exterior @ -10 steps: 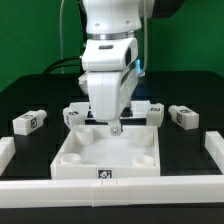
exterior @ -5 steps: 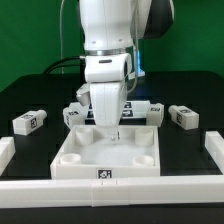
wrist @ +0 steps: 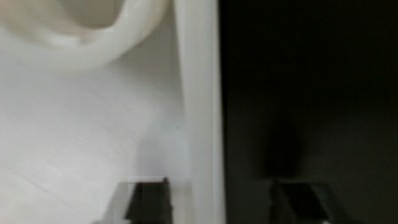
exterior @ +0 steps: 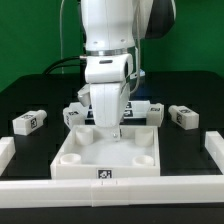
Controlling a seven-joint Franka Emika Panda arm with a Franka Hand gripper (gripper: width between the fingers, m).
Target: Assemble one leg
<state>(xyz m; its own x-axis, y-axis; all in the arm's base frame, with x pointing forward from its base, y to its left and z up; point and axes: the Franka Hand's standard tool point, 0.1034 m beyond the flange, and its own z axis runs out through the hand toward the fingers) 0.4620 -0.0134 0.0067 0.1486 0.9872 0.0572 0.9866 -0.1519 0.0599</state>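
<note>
White leftmost leg (exterior: 27, 122) lies on the black table (exterior: 30, 100) at the exterior view's left, well apart from the tabletop (exterior: 110, 152). Second leg (exterior: 72, 115) sits by the tabletop's far-left corner, just left of the arm (exterior: 108, 40). Gripper (exterior: 113, 128) hangs at the tabletop's far edge, jaws fairly wide, holding nothing; in the wrist view its fingertips (wrist: 146, 203) straddle that edge near a round socket (wrist: 89, 30). Third leg (exterior: 150, 110) lies behind the far-right corner. Rightmost leg (exterior: 183, 116) lies farther right, apart.
</note>
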